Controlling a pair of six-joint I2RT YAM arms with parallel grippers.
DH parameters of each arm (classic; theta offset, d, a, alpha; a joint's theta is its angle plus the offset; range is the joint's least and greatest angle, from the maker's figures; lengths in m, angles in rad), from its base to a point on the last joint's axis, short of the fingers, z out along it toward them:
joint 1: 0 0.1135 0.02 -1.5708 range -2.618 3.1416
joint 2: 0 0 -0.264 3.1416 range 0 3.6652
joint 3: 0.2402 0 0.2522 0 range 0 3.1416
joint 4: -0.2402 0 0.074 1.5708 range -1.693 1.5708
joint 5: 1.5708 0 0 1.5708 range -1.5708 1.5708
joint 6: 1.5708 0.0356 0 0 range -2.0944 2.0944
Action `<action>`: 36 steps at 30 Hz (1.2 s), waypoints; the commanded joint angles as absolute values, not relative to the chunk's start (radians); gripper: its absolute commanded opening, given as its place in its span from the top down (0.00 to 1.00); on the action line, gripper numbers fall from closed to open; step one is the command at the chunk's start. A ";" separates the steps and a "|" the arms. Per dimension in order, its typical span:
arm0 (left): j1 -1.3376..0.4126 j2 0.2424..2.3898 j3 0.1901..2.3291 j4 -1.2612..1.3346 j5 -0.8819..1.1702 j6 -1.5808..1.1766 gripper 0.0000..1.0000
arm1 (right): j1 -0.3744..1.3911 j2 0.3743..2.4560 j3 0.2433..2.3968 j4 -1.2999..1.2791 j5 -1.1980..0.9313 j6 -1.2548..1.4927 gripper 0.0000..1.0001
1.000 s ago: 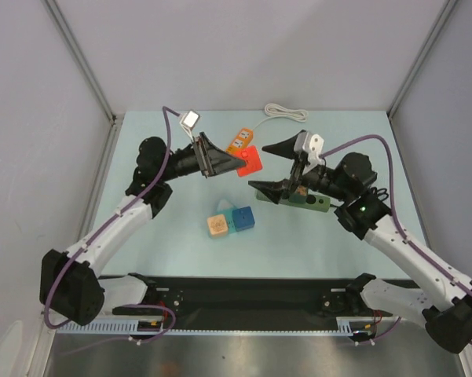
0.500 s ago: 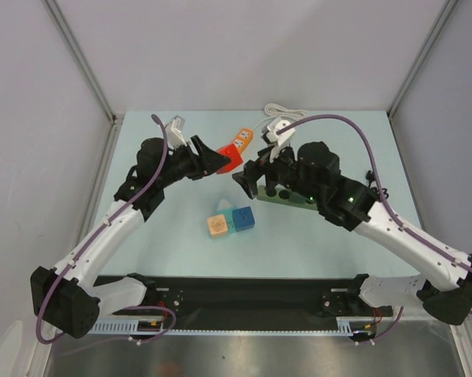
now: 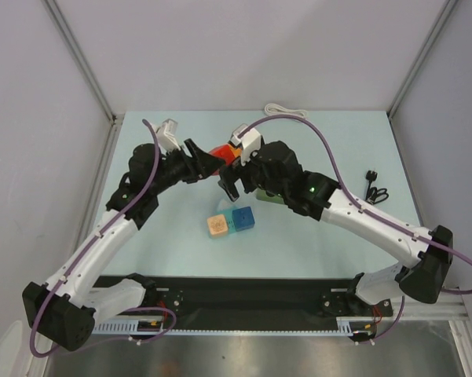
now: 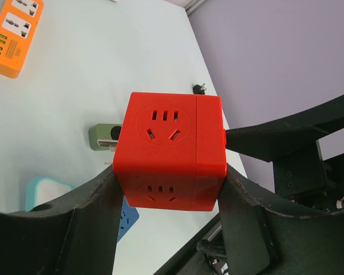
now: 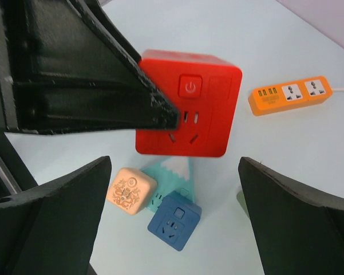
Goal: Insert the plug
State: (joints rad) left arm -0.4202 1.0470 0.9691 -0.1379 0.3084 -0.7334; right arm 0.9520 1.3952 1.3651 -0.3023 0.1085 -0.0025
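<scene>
Top external: right gripper [image 3: 232, 181], spread and empty, has swung to the red cube [image 3: 220, 151] clamped in left gripper [image 3: 212, 161]. Plug [image 3: 375, 194] lies ungrasped by the right edge.

In the left wrist view, the red socket cube [image 4: 169, 152] masks all but one end of the green power strip [image 4: 100, 136] on the surface, while the orange power strip [image 4: 10, 34] is cut off by the upper-left edge. From above, the black plug [image 3: 375, 193] at right of frame is too small to make out its pins.
</scene>
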 commanded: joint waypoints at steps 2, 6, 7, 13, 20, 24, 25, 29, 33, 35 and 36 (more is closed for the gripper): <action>-0.428 1.012 0.965 -0.077 0.305 -0.747 1.00 | 0.965 1.436 1.434 -0.190 0.139 -0.041 0.00; -0.431 0.999 0.959 -0.069 0.304 -0.759 1.00 | 0.963 1.472 1.439 -0.140 0.164 -0.049 0.00; -0.431 0.997 0.953 -0.064 0.307 -0.762 0.99 | 0.962 1.479 1.442 -0.135 0.163 -0.049 0.00; -0.433 0.985 0.937 -0.051 0.322 -0.769 1.00 | 0.951 1.513 1.448 -0.075 0.147 -0.077 0.00; -0.433 0.960 0.900 -0.025 0.371 -0.791 1.00 | 0.916 1.491 1.353 0.090 0.074 -0.103 0.02; -0.433 0.948 0.882 -0.014 0.405 -0.824 1.00 | 0.890 1.434 1.232 0.242 0.011 -0.095 0.04; -0.433 0.946 0.876 -0.005 0.419 -0.833 1.00 | 0.885 1.430 1.221 0.255 -0.017 -0.095 0.04; -0.433 0.940 0.868 -0.005 0.445 -0.870 1.00 | 0.884 1.413 1.177 0.322 -0.015 -0.101 0.04; -0.433 0.927 0.851 -0.003 0.439 -0.879 1.00 | 0.884 1.405 1.163 0.342 -0.024 -0.109 0.09; -0.433 0.922 0.838 -0.003 0.436 -0.884 1.00 | 0.879 1.388 1.141 0.383 -0.046 -0.081 0.07; -0.434 0.922 0.836 -0.003 0.436 -0.884 1.00 | 0.876 1.381 1.120 0.396 -0.045 -0.072 0.06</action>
